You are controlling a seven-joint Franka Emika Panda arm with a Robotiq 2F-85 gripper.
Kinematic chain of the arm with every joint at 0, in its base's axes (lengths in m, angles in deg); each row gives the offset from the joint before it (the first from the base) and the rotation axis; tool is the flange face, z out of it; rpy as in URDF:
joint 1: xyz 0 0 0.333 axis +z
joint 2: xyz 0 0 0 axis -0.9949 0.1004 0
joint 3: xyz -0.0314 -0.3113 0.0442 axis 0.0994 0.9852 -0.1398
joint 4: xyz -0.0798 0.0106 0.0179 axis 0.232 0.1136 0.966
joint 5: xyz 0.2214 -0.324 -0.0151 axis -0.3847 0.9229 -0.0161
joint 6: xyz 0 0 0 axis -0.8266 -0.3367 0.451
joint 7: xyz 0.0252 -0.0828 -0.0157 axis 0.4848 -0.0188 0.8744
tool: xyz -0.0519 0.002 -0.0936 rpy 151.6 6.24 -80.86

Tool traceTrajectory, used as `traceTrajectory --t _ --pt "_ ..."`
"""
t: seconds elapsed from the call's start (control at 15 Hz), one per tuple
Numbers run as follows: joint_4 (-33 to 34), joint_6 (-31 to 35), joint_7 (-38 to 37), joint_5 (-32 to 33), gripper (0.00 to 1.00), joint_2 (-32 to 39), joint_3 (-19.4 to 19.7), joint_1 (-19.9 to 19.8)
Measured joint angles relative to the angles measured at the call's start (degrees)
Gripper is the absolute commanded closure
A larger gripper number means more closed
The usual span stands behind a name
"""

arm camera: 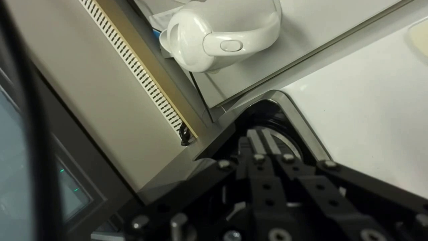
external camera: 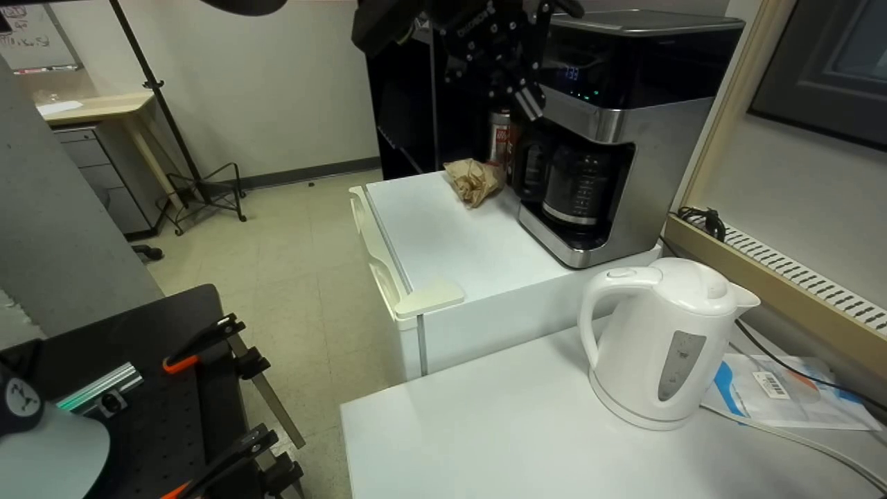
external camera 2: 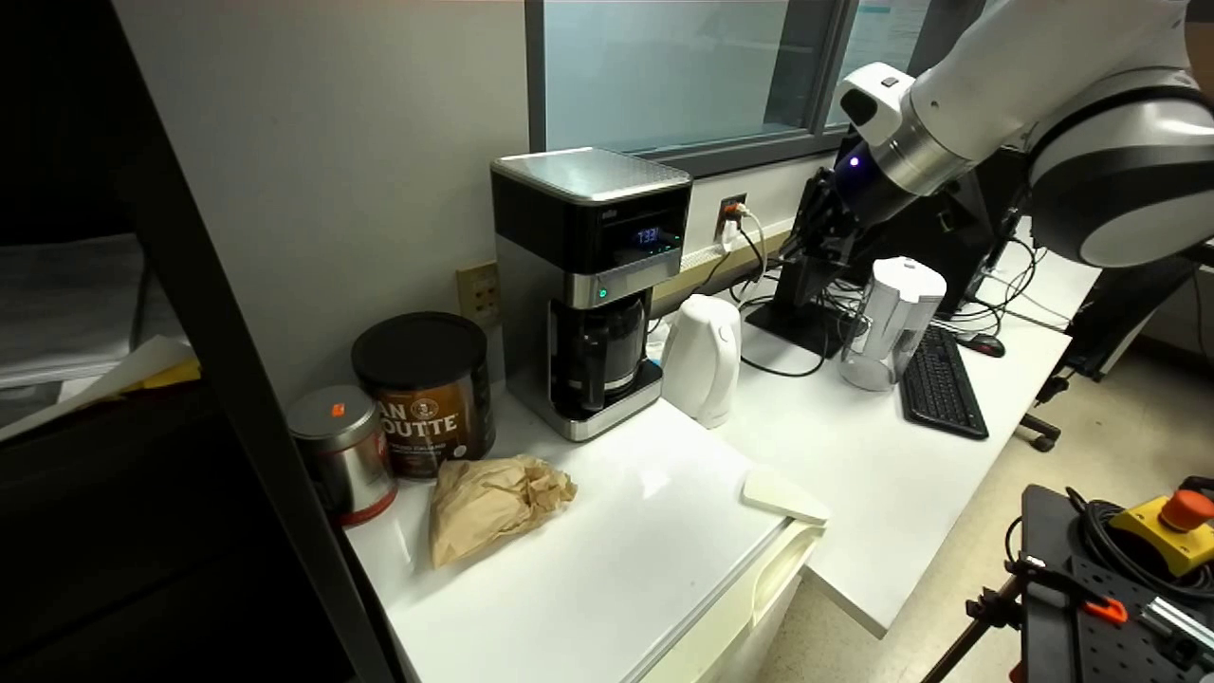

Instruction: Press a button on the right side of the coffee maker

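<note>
The coffee maker (external camera: 665, 152) is tall, black and silver, with a glass carafe (external camera: 574, 181) inside. In an exterior view, its upper front panel (external camera 2: 621, 237) shows a lit blue clock, small green lights and a green-lit spot on the silver band below. My gripper (external camera: 531, 104) is in the air in front of this panel, its fingertips pointing down and touching. In an exterior view, the gripper (external camera 2: 806, 247) appears to the right of the machine. In the wrist view, the gripper's fingers (arm camera: 264, 142) are together with nothing between them, over the carafe opening. The machine's silver side (arm camera: 177, 172) is beside them; the buttons are hidden there.
The machine stands on a white fridge top (external camera: 443, 242) with a crumpled paper bag (external camera 2: 493, 503) and coffee cans (external camera 2: 422, 398). A white kettle (external camera: 658, 346) stands on the adjoining white table. A clear pitcher (external camera 2: 892, 327) and keyboard (external camera 2: 939, 384) are further along.
</note>
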Motion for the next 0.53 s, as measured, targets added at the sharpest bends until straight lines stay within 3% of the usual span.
traceTrajectory --t 0.53 --pt "7.89 3.74 -8.58 10.35 1.00 8.85 -1.33 -0.18"
